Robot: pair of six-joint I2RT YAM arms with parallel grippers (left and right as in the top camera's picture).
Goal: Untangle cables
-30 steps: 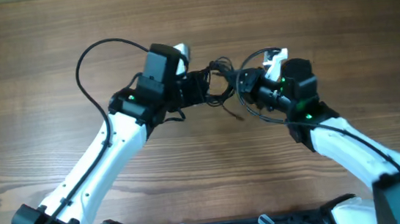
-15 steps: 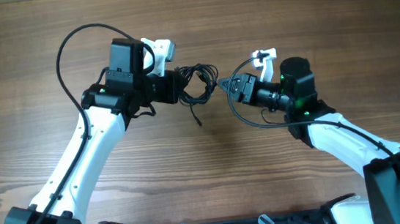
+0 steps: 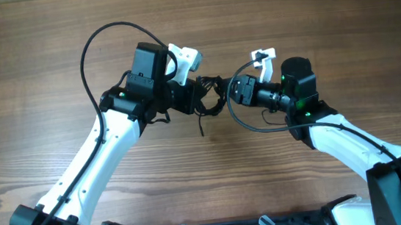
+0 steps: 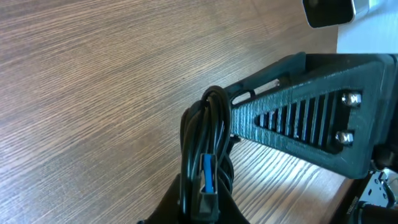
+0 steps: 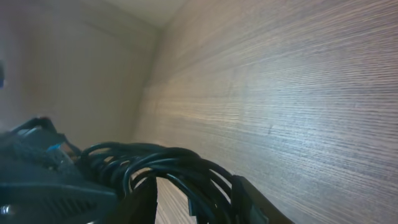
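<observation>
The untangling is hardly begun, as I judge it. On the left, the left gripper [image 3: 190,96] is clamped tight on the cables [image 3: 211,97], which sit raised off the wooden table [image 3: 34,69] as one dense black bunch. In the left wrist view several strands loop together out of its fingers, with a small blue-faced plug [image 4: 208,173] caught among them. One loose tail [image 3: 202,127] hangs out of the knot toward the table; no cable lies apart by itself. Just to the right, the right gripper [image 3: 229,93] is pushed up against the same bunch. Its wrist view shows dark loops lying between its two fingers, but I cannot tell whether they pinch the strands or merely stand around them. All three wires seem still to need separating and laying out.

Against half a second ago, the left arm has swung right and slightly down, closing the gap. The bunch, then drawn out between the grippers, is now crowded against the right one, which has barely moved.
</observation>
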